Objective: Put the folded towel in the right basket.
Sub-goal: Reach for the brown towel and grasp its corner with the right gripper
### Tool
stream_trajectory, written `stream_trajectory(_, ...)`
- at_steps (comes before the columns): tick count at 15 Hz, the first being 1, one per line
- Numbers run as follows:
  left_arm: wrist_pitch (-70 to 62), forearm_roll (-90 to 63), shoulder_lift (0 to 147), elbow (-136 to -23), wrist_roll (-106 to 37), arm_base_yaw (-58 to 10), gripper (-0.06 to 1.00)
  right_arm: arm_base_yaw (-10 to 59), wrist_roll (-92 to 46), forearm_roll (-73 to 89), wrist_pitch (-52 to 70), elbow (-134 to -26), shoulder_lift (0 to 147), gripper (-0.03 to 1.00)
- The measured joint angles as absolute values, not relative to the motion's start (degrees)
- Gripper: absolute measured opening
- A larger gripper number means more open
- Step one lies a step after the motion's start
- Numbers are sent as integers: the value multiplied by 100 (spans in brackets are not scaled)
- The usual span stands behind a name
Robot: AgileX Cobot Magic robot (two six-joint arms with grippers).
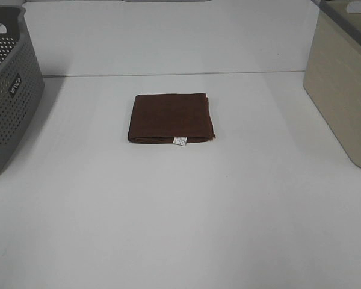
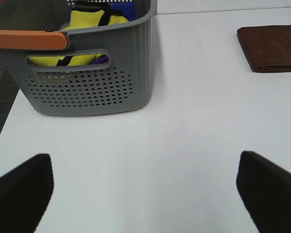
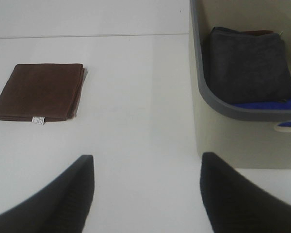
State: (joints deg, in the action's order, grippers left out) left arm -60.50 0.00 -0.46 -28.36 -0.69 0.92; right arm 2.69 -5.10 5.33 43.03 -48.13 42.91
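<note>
The folded brown towel (image 1: 171,118) lies flat on the white table (image 1: 180,229), about midway between the two baskets and well apart from both. Its small white label (image 1: 180,141) is on the near edge. At the far left stands a grey perforated basket (image 1: 6,102). The left wrist view shows yellow cloth (image 2: 89,22) inside it and an orange-brown grip (image 2: 26,39) on its rim. At the far right stands the beige basket (image 1: 343,96). It holds a folded dark grey towel (image 3: 247,63) lying on something blue (image 3: 281,103), perhaps another cloth. The left gripper (image 2: 144,156) hangs over bare table near the grey basket, its fingers (image 2: 19,189) spread wide with nothing between them. The right gripper (image 3: 148,156) hangs just beside the beige basket, likewise spread and empty.
</note>
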Motion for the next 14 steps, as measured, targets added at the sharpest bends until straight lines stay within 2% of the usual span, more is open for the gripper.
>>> stream_trajectory(4, -6050, 0, -46, -2836, -69, 92, 97, 269, -745, 693, 4532, -6526, 6474, 61)
stream_trajectory(7, -6050, 0, -46, -2836, -69, 92, 97, 269, -1197, 1381, 5260, -8256, 8147, 61)
stream_trajectory(10, -6050, 0, -46, -2836, -69, 92, 97, 327, -1312, 1696, 5970, -9511, 9379, 61)
stream_trajectory(14, -6050, 0, -46, -2836, -69, 92, 97, 1054, -1306, 1719, 6165, -10514, 10605, 61)
